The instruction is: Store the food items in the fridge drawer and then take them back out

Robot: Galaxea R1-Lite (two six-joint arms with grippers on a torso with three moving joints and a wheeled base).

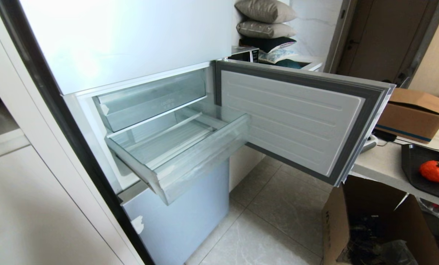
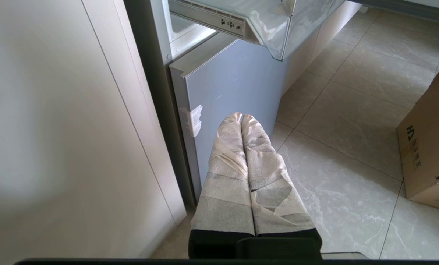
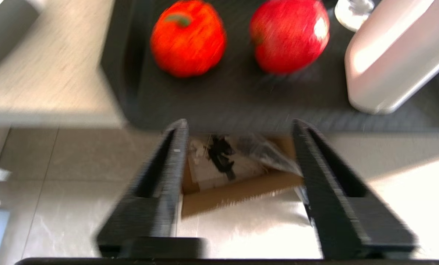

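- My right pincer (image 3: 237, 127) looks smeared, so the edges of its two black fingers are fuzzy.
- The orange fruit (image 3: 188, 36) and the red fruit (image 3: 289, 35) are blurry, and the picture's edge cuts off their tops.
- The pale jug (image 3: 392, 59) runs off the picture, so I cannot tell what it is.
- From my head, the black tray (image 1: 414, 165) is cut off at the side.
- The things in the cardboard box (image 1: 374, 235) are too dark to make out.
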